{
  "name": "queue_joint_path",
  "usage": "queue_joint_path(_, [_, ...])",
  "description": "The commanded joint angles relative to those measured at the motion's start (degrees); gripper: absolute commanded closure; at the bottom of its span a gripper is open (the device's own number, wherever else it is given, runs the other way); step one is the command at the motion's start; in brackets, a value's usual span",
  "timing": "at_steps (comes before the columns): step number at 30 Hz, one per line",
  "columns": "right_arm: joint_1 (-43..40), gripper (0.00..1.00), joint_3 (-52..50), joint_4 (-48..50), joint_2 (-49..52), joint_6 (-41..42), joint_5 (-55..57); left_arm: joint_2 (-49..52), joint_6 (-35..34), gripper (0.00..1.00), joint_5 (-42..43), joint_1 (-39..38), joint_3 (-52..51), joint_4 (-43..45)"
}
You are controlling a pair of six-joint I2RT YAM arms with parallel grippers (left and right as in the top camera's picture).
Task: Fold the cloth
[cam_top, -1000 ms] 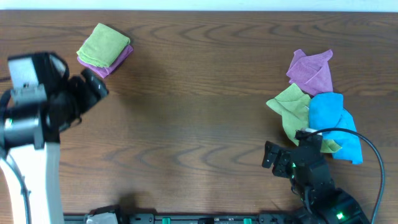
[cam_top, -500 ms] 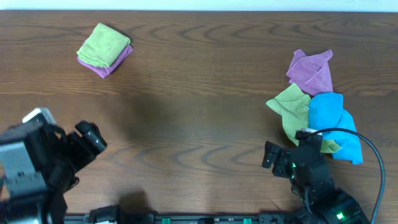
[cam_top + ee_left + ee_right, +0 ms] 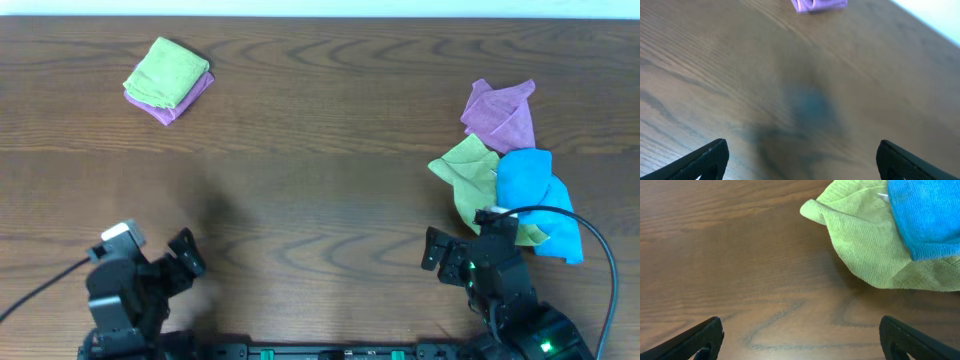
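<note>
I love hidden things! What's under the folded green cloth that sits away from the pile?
Under the folded lime-green microfibre cloth lies a folded purple cloth. Only its edges peek out. The rest is covered.

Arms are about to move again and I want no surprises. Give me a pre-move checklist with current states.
1. Green cloth folded, lying on the folded purple cloth: ok.
2. Left pincer open, holding nothing: ok.
3. Right pincer open, holding nothing: ok.
4. Crumpled green cloth free to lift: not ok, the blue cloth covers part of it.
5. Right arm's cable off the blue cloth: cannot tell; from overhead it crosses over it.
</note>
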Motion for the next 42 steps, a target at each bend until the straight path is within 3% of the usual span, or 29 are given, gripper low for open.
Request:
queue_joint_path(1, [-0.4,0.01,0.1,-0.1,-0.3,1.0,0.9,-4.9,7.2,0.05,0.7,-1.0,-3.8,0.4])
queue_joint_path(9, [-0.4,0.01,0.1,-0.1,-0.3,1.0,0.9,-10.4,17.9,0.05,1.1,-4.0,-9.3,0.2])
queue_joint_path(21, [-0.4,0.01,0.1,-0.1,-0.3,1.0,0.9,-12.1,26.9,0.05,1.0,-7.6,-13.6,-0.6])
queue_joint_path(42, [-0.4,0.01,0.1,-0.1,-0.3,1.0,0.9,-12.0,26.9,0.05,1.1,-8.0,-15.0,-3.6])
